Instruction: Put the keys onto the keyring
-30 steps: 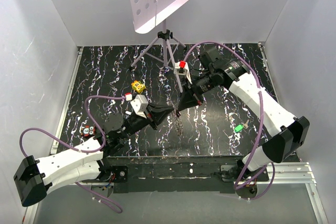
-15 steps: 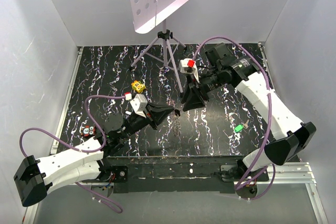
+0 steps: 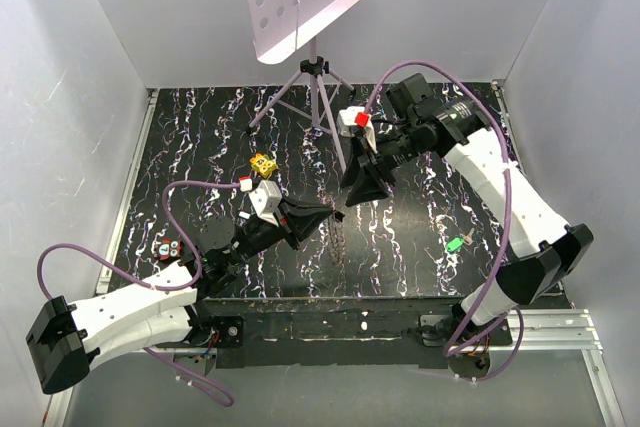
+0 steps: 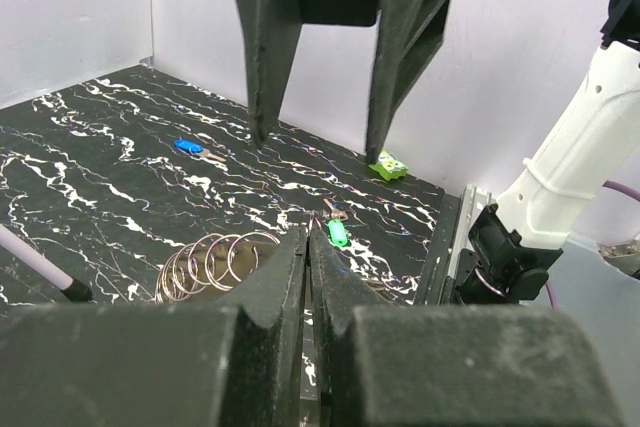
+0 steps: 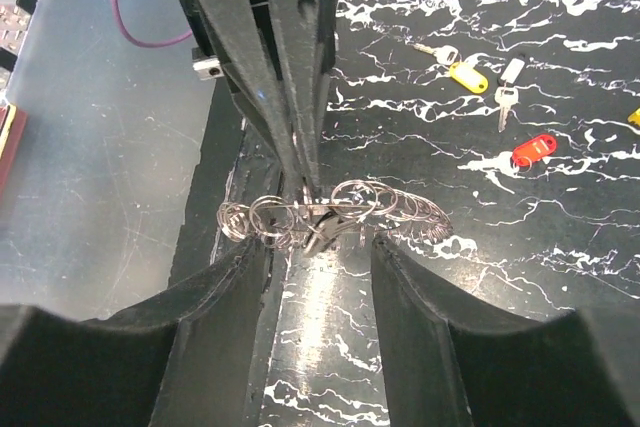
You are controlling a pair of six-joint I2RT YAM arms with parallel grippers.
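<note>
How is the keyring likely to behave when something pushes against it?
The keyring looks like a row of thin overlapping wire loops, so it probably flexes rather than staying stiff. The left gripper pinches only its middle, so the free ends likely swing if nudged. Bare shiny metal suggests it could slip.

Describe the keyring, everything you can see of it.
The keyring is a row of thin metal wire loops that overlap like a loose coil, silvery to brownish and glinting. It stretches sideways above the dark marbled table. The left gripper is shut on it near the middle, so loops trail out to both sides. The right gripper is open, with both fingertips still short of the row. The loops do not rest on the table.
</note>
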